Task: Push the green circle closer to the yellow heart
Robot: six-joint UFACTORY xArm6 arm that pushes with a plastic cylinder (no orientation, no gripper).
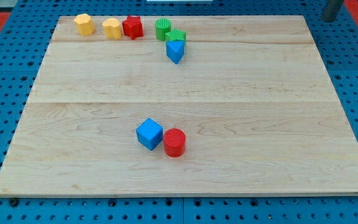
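Green circle: the ribbed green round plastic block (pixel 163 28) stands near the table's far edge, a little left of the middle of that edge, touching or nearly touching a second green plastic block (pixel 176 37) of unclear shape on its right.
Yellow heart: two yellow plastic blocks sit toward the far left corner; the yellow one nearer the middle (pixel 111 28) looks like the heart, though its shape is hard to make out, and the other yellow block (pixel 84 24) lies left of it.
Obstacle: a red star-like plastic block (pixel 132 27) sits between the green circle and the likely heart, touching the heart's right side.
Other blocks: a blue triangular block (pixel 175 51) sits just below the green pair; a blue cube (pixel 149 134) and a red cylinder (pixel 174 142) touch each other near the middle of the wooden tabletop (pixel 278 124).
My tip: a dark rod (pixel 332 9) shows at the far right corner, and its lower end can be made out; it touches no block and holds nothing.
Doing it well: I judge the tip should come in on the circle's right side, between the two green blocks, and push leftward, steering slightly to pass the red block rather than shoving it into the heart.
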